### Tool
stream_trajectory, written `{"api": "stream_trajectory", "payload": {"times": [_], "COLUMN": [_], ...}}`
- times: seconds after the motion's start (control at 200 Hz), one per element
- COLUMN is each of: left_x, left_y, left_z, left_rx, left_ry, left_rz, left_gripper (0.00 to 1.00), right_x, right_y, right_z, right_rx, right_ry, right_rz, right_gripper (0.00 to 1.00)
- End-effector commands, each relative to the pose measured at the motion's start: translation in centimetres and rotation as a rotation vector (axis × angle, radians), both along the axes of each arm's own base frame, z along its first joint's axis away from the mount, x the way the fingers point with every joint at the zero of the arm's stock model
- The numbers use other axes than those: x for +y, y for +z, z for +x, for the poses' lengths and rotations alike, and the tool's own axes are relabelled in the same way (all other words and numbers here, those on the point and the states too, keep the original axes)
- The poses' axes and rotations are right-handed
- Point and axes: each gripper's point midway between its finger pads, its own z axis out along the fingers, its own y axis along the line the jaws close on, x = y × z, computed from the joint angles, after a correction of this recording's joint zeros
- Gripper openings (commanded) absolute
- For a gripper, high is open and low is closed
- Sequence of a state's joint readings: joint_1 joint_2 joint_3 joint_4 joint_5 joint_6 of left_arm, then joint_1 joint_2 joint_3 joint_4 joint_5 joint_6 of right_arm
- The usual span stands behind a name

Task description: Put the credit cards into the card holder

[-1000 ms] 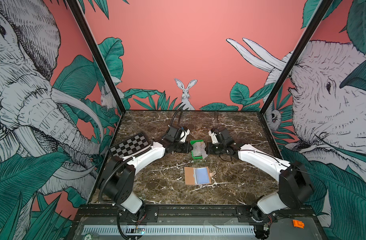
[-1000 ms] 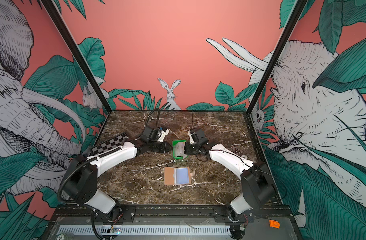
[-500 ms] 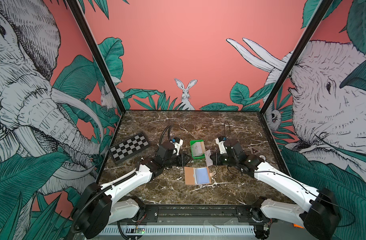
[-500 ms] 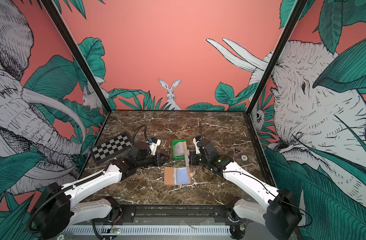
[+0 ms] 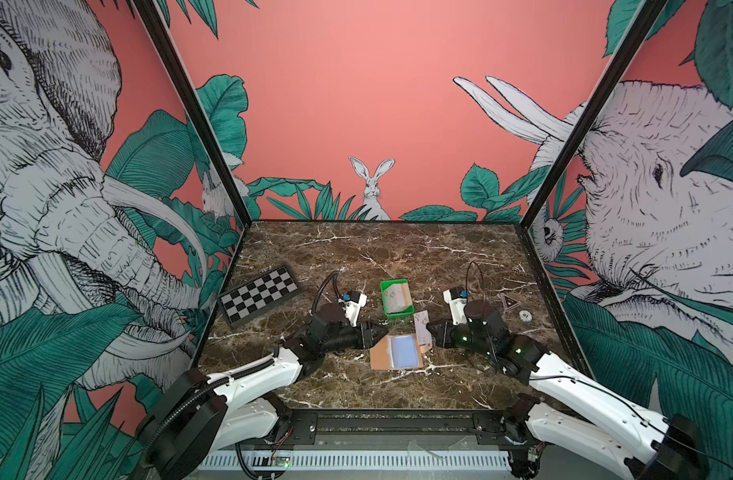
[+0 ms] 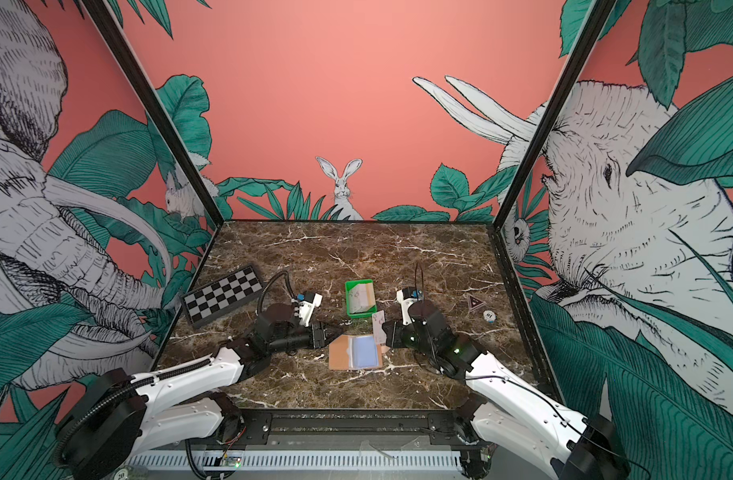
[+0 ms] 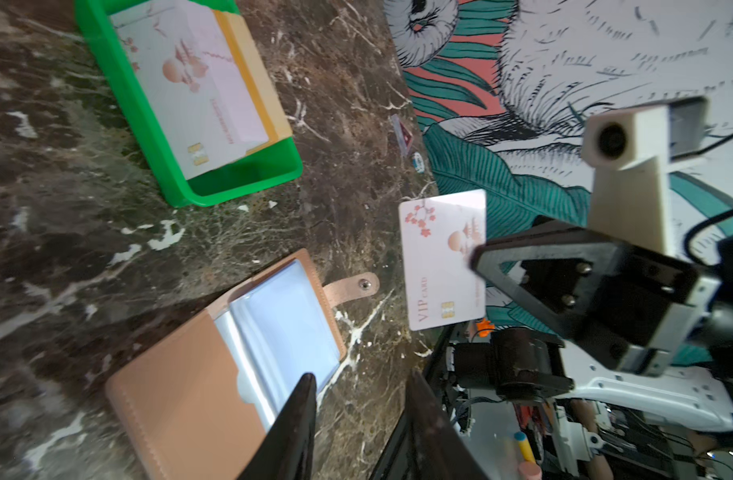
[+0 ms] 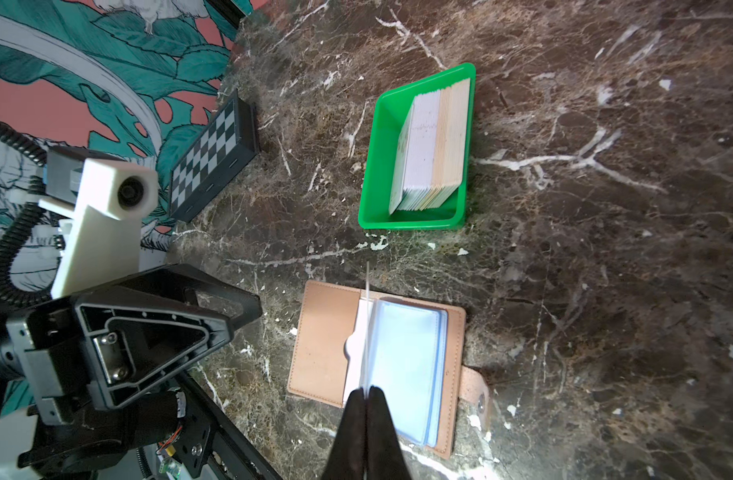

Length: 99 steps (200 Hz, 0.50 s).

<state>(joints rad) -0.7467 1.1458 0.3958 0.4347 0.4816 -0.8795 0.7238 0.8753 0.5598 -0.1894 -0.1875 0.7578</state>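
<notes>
top views high, looking down; wrist views close (share card holder (image 7: 182,395))

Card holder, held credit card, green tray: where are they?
card holder (image 5: 380,353): a top view, tan flap.
held credit card (image 7: 435,266): left wrist view, printed face.
green tray (image 8: 410,221): right wrist view, outer wall.

White-shelled arms (image 5: 256,376), black at joints and wrists — corrugated black cable (image 8: 1,253), triangular black fingers (image 8: 157,332) with silver screws (image 8: 119,372), cream camera blocks (image 8: 103,208).
</notes>
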Motion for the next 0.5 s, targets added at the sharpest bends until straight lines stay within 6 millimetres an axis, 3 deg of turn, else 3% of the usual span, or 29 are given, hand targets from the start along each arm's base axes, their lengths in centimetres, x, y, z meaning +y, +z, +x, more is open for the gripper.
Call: {"api": "stream_trajectory", "payload": {"times": [0.0, 0.24, 0.49], "left_x": [-1.2, -2.4, -2.9], "left_y": [2.3, 4.4, 4.8], "left_z": [-0.9, -2.3, -2.6], "left_rx": [-0.039, -0.08, -0.068], "left_ry": [-0.076, -0.18, -0.211], "left_rz": [-0.113, -0.198, -0.227], "left_gripper": [0.37, 0.37, 0.37], "right_x": [0.9, 1.4, 2.4], "right_y": [2.1, 3.7, 5.6], "right_z": [-0.1, -0.7, -1.1], "right_rx": [-0.042, -0.05, -0.062], "right_ry": [0.006, 0.017, 0.051], "right_rz": [0.115, 0.231, 0.35], "right_gripper": [0.0, 0.0, 0.0]}}
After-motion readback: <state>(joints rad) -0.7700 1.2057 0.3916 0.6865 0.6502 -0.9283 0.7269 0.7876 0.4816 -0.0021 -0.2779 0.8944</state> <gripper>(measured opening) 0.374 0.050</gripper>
